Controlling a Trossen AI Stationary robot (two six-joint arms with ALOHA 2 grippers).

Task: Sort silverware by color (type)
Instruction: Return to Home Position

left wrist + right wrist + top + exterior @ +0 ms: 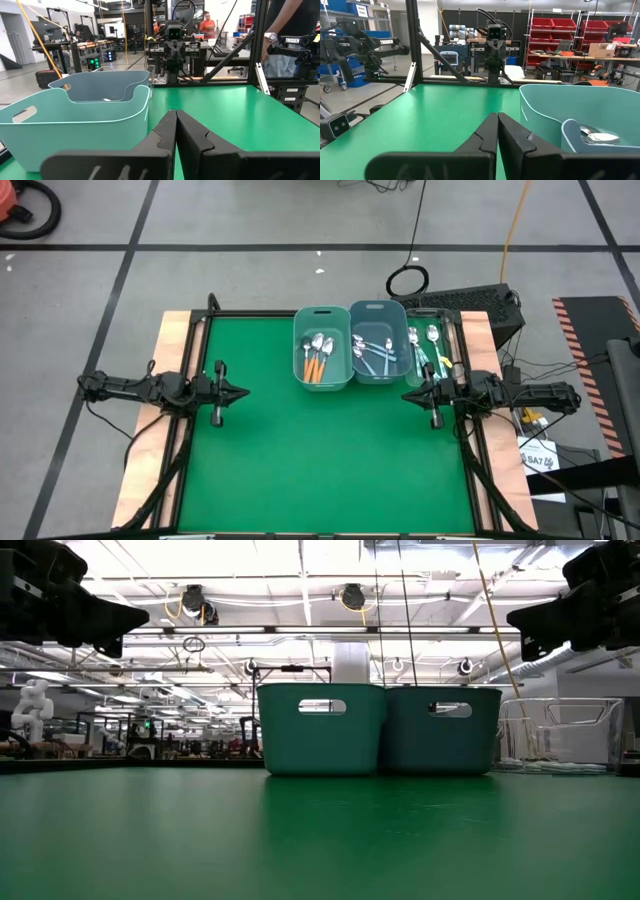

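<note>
Sorting apparently complete on a green surface [320, 460]: orange-handled spoons [317, 360] in the teal bin [322, 310], blue-handled spoons [376, 356] in the bluer bin [378, 304] touching it, green-handled spoons [427, 348] at the far right edge, just beyond the right arm, in a container hard to make out from above. No loose spoon visible on the open green. At mid-left, well apart from the bins, the left end effector [243, 391], fingers pressed together on nothing; at mid-right, the right end effector [406, 395], likewise pinched closed and empty, near the front corner of the bluer bin and just beside the green-handled set. Both pointed at each other across the middle and raised off the surface in the level view. For a clean return to rest: keep both closed, draw each arm back toward its own side, lift before swinging, and allow the right arm extra room to avoid clipping a bin rim or tipping the sorted spoons. By the layout, little left beyond settling.
</note>
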